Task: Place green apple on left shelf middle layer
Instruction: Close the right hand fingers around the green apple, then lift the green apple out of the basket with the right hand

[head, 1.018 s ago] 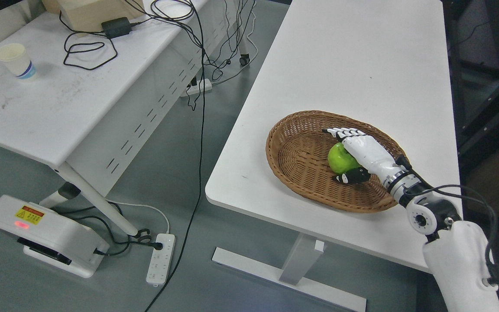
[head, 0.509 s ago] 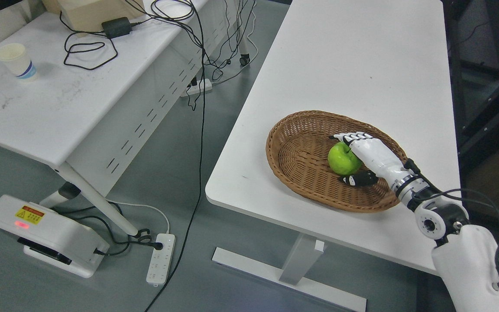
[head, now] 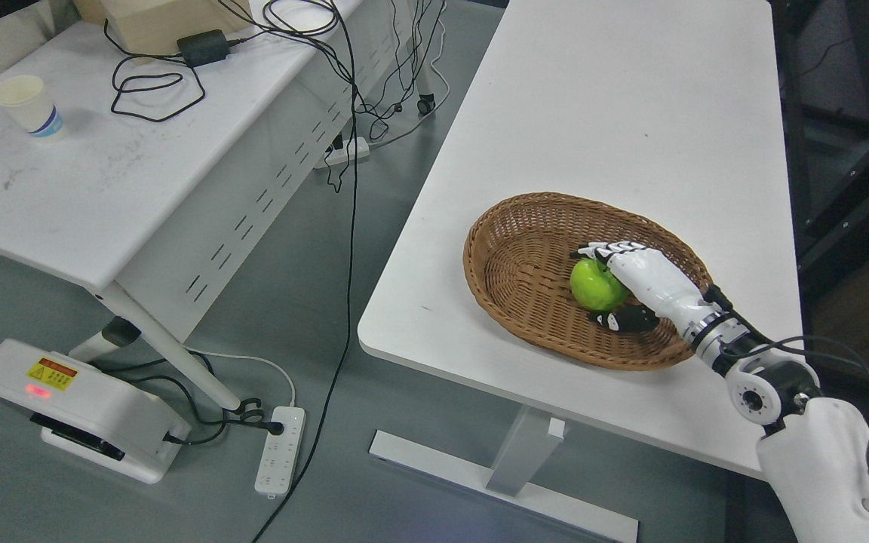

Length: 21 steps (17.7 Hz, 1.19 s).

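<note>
Green apple (head: 594, 284) in the right half of the wicker basket (head: 514, 280), near the table's (head: 600, 113) near edge. Right hand (head: 642, 279) curled around it, fingers over, thumb below. Bare tabletop beyond.

Grey floor (head: 329, 249) underfoot, two white pieces of furniture: a desk (head: 615, 113) on the right, and a scuffed side table (head: 65, 188) on the left carrying black cables (head: 148, 83) and a paper cup (head: 27, 105). A power strip (head: 280, 450) lies below.
</note>
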{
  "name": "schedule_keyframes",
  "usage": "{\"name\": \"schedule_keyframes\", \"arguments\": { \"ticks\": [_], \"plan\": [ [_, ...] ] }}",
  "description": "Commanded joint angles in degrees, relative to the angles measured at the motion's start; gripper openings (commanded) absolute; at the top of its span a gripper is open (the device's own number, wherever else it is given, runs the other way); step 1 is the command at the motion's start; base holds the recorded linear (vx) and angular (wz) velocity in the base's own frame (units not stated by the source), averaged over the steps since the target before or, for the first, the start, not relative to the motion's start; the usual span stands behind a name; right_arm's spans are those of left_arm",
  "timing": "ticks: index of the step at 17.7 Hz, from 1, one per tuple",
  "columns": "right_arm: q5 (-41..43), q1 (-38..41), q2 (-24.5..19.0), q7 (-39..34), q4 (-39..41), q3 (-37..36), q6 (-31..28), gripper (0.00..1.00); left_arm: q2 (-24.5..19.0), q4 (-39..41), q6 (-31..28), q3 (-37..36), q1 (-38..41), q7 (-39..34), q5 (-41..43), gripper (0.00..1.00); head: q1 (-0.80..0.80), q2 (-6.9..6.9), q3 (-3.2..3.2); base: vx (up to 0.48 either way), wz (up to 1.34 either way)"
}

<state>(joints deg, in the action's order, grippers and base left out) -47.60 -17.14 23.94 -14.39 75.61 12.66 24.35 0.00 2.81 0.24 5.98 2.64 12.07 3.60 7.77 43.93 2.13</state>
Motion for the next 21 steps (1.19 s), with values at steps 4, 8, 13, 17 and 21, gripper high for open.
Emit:
{"name": "schedule_keyframes", "arguments": {
  "ticks": [4,8,13,17,21],
  "plan": [
    [0.3,-0.4,0.6,-1.8,0.1,-3.6,0.0,0.09,-1.0,0.0,0.0,0.0,0.0,0.0,0.0,1.0,0.0,0.0,0.0,0.0,0.0],
    [6.0,0.0,-0.1,-9.9,2.0,-8.5,0.2,0.0,-1.0,0.0,0.0,0.0,0.0,0.0,0.0,1.0,0.0,0.0,0.0,0.0,0.0],
    [17.9,1.5,-2.6,-14.3,6.2,-17.6,-3.3,0.0,-1.0,0.0,0.0,0.0,0.0,0.0,0.0,1.0,0.0,0.0,0.0,0.0,0.0],
    [18.0,1.7,-5.6,-1.6,6.4,-22.7,-8.5,0.0,-1.0,0.0,0.0,0.0,0.0,0.0,0.0,1.0,0.0,0.0,0.0,0.0,0.0],
    [18.0,3.5,-6.0,10.6,7.3,-24.7,-12.6,0.0,-1.0,0.0,0.0,0.0,0.0,0.0,0.0,1.0,0.0,0.0,0.0,0.0,0.0]
  ]
}}
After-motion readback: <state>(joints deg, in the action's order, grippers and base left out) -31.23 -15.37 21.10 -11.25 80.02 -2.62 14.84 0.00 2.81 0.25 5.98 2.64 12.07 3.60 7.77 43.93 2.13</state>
